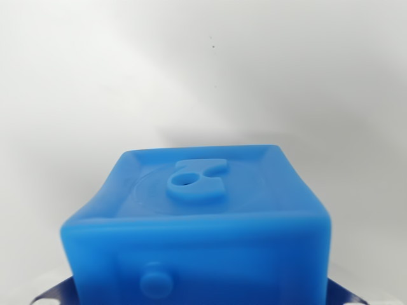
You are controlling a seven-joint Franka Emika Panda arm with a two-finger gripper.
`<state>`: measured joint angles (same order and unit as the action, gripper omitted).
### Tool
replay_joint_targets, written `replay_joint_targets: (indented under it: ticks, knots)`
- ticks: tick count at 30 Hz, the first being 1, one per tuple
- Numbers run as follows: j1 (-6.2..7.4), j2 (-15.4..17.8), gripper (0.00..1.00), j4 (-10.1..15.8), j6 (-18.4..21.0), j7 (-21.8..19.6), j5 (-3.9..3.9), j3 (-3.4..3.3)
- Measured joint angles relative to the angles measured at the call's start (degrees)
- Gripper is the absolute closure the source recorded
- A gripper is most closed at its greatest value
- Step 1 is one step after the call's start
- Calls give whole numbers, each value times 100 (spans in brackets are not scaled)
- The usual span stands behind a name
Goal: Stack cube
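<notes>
Blue cube (203, 222) fills my near view, can't tell how wide my fingers are or if gripping; off-centre stacking could tip it onto the worktop (203, 76).

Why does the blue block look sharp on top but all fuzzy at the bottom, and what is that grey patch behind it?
In the wrist view, the blue cube sits very close to the camera, so its near bottom face blurs while the raised number on top stays sharper; the grey patch is its soft shadow on the white surface, which is unevenly lit, with some glare.
</notes>
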<state>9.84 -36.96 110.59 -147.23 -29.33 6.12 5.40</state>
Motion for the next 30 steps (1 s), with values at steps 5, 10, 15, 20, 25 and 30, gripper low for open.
replay_joint_targets:
  ticks: [5, 10, 15, 20, 25, 30]
  knots:
    - [-10, 140, 100, 30, 104, 6, -10, 15]
    - [-17, 273, 100, 59, 211, 15, -23, 29]
    - [-34, 452, 100, 81, 355, 27, -45, 50]
    - [-43, 609, 100, 107, 483, 38, -66, 65]
    - [-55, 786, 100, 120, 641, 55, -95, 82]
    - [-63, 953, 100, 123, 800, 72, -120, 93]
